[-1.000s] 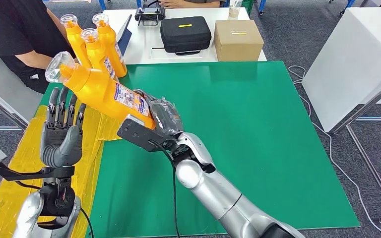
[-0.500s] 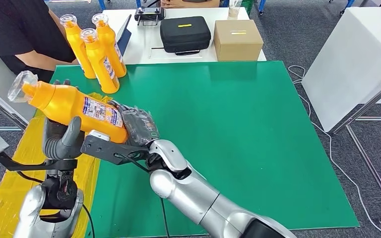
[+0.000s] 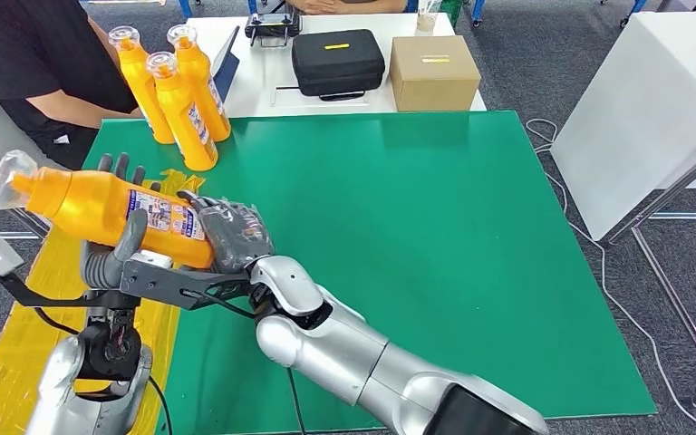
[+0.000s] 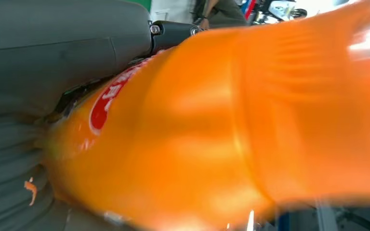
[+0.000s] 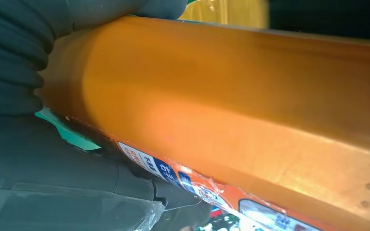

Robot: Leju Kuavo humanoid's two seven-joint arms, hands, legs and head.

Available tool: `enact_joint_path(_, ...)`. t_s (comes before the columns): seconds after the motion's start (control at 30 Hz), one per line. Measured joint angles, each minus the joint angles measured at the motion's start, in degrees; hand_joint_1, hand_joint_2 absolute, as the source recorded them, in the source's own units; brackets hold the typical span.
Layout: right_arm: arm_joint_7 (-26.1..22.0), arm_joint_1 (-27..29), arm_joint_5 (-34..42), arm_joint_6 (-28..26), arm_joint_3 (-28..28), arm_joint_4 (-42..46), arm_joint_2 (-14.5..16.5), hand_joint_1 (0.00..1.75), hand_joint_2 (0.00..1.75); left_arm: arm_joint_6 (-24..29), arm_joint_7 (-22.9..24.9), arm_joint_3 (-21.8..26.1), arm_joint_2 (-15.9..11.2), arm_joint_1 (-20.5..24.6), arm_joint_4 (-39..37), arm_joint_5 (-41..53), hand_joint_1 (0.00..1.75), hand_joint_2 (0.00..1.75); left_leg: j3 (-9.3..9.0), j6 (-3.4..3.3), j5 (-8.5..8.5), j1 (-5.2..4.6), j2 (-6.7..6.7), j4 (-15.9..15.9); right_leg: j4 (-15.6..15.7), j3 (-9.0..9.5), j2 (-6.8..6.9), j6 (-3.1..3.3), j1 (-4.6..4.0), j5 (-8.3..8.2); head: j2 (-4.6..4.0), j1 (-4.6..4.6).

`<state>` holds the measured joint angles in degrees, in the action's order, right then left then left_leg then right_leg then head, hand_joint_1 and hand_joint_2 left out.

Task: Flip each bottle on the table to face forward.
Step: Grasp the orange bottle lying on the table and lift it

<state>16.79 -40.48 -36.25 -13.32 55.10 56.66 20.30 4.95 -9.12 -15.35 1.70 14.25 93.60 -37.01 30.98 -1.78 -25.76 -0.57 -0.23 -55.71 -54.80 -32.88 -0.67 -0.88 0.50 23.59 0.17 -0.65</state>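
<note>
We see our right hand (image 3: 232,237) wrapped around the base end of an orange bottle (image 3: 109,207), its fingers (image 3: 201,201) curled around the far side and clamping the bottle in the air above the left edge of the green worktop (image 3: 435,236). The bottle lies nearly level, its clear cap (image 3: 7,178) pointing away from our right fingers, out past the worktop edge. Our left hand (image 3: 113,254) sits under the bottle's middle, the thumb (image 3: 130,237) up against the near side and the fingertips (image 3: 116,166) showing just above the far side; whether it truly grips or only cradles, we cannot tell. The label carries blue, white and red panels with small print too fine to read. In the left wrist view a red patch with white lettering shows on the blurred bottle (image 4: 231,125), unreadable. In the right wrist view the bottle (image 5: 231,96) bears a strip of white characters on blue and red, too small for us to make out. Beyond our left fingertips, three more orange bottles (image 3: 177,95) stand upright together at the worktop's far left corner. A person in a black shirt (image 3: 36,54) stands just beside them.
</note>
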Motion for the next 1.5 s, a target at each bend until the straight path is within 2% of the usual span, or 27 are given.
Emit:
enact_joint_path(0.53,0.3,-1.8,2.3,-0.8,3.3,-1.3,0.0,1.75,1.75,0.6,-1.2,0.3,0.0,0.0,-0.8,0.1,1.75,1.75,0.01,0.00,0.00,0.00,0.00,0.0,0.0,0.00,0.00,0.00,0.00,0.00,0.00,-0.01)
enact_joint_path(0.93,0.4,-2.1,2.8,-0.8,3.6,-1.8,0.0,1.75,1.75,0.6,-1.3,0.5,0.0,0.0,-0.8,0.1,1.75,1.75,0.01,0.00,0.00,0.00,0.00,0.0,0.0,0.00,0.00,0.00,0.00,0.00,0.00,-0.01)
enact_joint_path(1.0,0.4,-2.1,2.9,-0.8,3.6,-1.9,0.0,0.88,1.75,0.6,-1.4,0.5,0.0,-0.1,-0.8,0.1,1.75,1.75,0.01,0.00,0.00,0.00,0.00,0.0,0.0,0.00,0.00,0.00,0.00,0.00,0.00,-0.01)
enact_joint_path(1.07,0.4,-2.1,3.1,-0.7,3.6,-2.0,0.0,0.01,0.87,0.6,-1.4,0.5,0.0,-0.1,-0.8,0.1,1.75,1.75,0.01,0.00,0.00,0.00,0.00,0.0,0.0,0.00,0.00,0.00,0.00,0.00,0.00,-0.01)
enact_joint_path(1.13,0.3,-2.1,3.3,-0.7,3.5,-2.3,0.0,0.00,0.00,0.6,-1.5,0.6,0.0,0.0,-0.8,0.2,1.75,1.75,0.01,0.00,0.00,0.00,0.00,0.0,0.0,0.00,0.00,0.00,0.00,0.00,0.01,-0.01)
enact_joint_path(1.37,-1.8,-0.8,0.6,0.1,2.0,-3.2,-0.2,0.00,0.00,0.3,-1.5,1.3,-0.2,-0.8,-0.8,0.9,1.75,1.75,0.00,0.00,0.00,0.00,0.00,0.0,0.0,0.00,0.00,0.00,0.00,0.00,0.00,0.00)
enact_joint_path(1.5,-2.1,1.5,-2.1,0.6,0.2,-1.6,-1.5,0.00,0.00,-0.4,-2.1,2.0,-0.6,-2.5,0.3,1.6,1.75,1.75,0.01,0.00,0.00,0.00,0.00,0.0,0.0,0.00,0.00,0.00,0.00,0.00,0.00,0.00)
